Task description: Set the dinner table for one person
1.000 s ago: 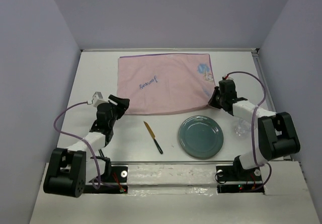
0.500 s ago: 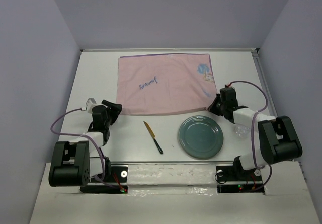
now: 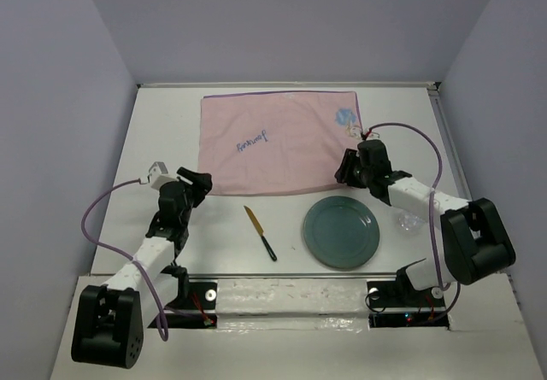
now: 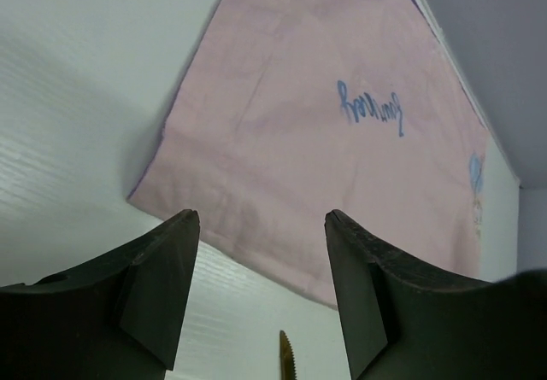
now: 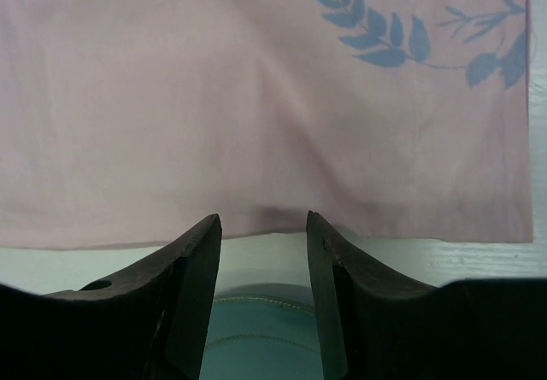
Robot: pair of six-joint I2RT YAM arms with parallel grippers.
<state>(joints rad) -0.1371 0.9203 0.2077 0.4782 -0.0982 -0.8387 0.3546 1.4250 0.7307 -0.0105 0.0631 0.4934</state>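
The dinner table (image 3: 162,132) is a large white top. A pink cloth (image 3: 278,141) with blue print lies flat at its back middle. A teal plate (image 3: 342,232) sits near the front right, and a knife (image 3: 261,232) with a gold blade and dark handle lies to its left. My left gripper (image 3: 198,181) is open and empty just off the cloth's near left corner; in its wrist view the gripper (image 4: 261,219) frames the cloth (image 4: 342,141) and the knife tip (image 4: 286,359). My right gripper (image 3: 344,171) is open and empty over the cloth's near right edge; its wrist view (image 5: 262,219) shows the cloth (image 5: 256,98) and the plate rim (image 5: 256,337).
A clear glass (image 3: 408,220) stands right of the plate, beside my right forearm. Grey walls close in the table on the left, back and right. The arm bases sit at the near edge.
My right gripper has moved left along the cloth's near edge. My left arm has drawn back a little from the cloth's corner and stretched out again. Cloth, plate and knife have not moved.
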